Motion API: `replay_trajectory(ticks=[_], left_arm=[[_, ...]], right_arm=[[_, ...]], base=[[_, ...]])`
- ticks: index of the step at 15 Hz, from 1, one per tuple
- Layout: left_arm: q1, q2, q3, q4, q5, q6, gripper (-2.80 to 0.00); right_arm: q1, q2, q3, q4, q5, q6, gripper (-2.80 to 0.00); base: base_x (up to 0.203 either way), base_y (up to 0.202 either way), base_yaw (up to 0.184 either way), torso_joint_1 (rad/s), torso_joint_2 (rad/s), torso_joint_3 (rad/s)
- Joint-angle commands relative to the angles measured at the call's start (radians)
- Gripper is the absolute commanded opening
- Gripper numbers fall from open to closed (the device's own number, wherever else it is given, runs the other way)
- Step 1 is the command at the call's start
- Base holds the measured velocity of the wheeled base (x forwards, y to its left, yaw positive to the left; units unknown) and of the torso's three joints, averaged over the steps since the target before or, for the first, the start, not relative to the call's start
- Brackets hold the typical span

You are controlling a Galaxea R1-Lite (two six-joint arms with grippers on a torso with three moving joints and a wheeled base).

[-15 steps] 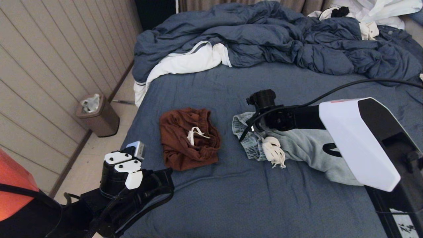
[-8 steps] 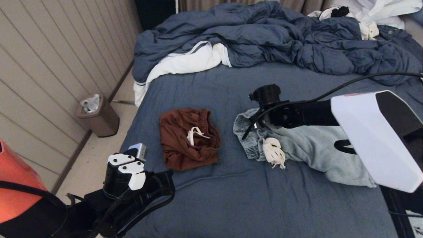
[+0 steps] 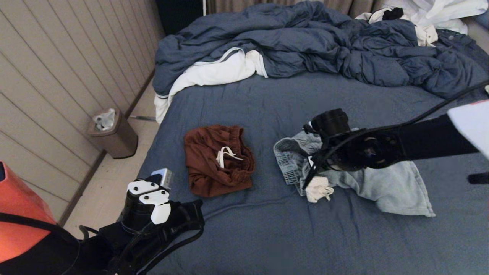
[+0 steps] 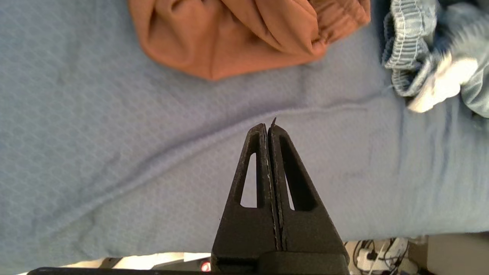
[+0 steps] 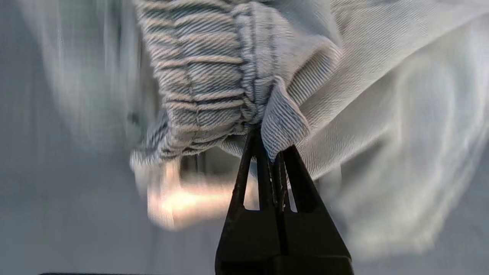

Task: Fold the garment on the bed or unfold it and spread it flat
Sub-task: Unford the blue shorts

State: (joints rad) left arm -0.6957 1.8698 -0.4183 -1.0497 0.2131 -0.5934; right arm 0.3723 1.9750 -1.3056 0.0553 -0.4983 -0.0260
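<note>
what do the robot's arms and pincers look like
Both arms are black. The left arm has white plates by the wrist; the right arm has a white shell and a black cable. Each pincer, left pincer and right pincer, has black tapered fingers with triangular cut-outs.

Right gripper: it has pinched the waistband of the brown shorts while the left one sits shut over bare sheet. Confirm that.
Wrong garment. The right gripper has its jaws shut on the ribbed waistband of the light blue denim shorts, as the right wrist view shows. The brown shorts lie untouched beside them. The rest holds: the left gripper is shut over the bare sheet.
</note>
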Motion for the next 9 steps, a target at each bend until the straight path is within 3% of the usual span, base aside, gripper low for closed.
replay_trajectory(ticks=[1,5,9], left_arm=[[-0.008,0.002,0.004,-0.006,0.002,-0.005,-2.80],[-0.024,0.020,0.007,-0.006,0.001,-0.006,-2.80],[-0.047,0.061,0.023,-0.064,0.005,-0.004,-2.80]], right_arm=[[0.036,-0.207,0.235,-0.005,-0.003,0.006,-2.80],[0.130,-0.350,0.569,-0.011,-0.003,0.089,-2.80],[0.242,-0.422,0.818,-0.016,-0.001,0.205,-2.80]], base=[[0.000,0.000,0.000,0.000,0.00,0.000],[0.000,0.000,0.000,0.000,0.00,0.000],[0.000,0.000,0.000,0.000,0.00,0.000]])
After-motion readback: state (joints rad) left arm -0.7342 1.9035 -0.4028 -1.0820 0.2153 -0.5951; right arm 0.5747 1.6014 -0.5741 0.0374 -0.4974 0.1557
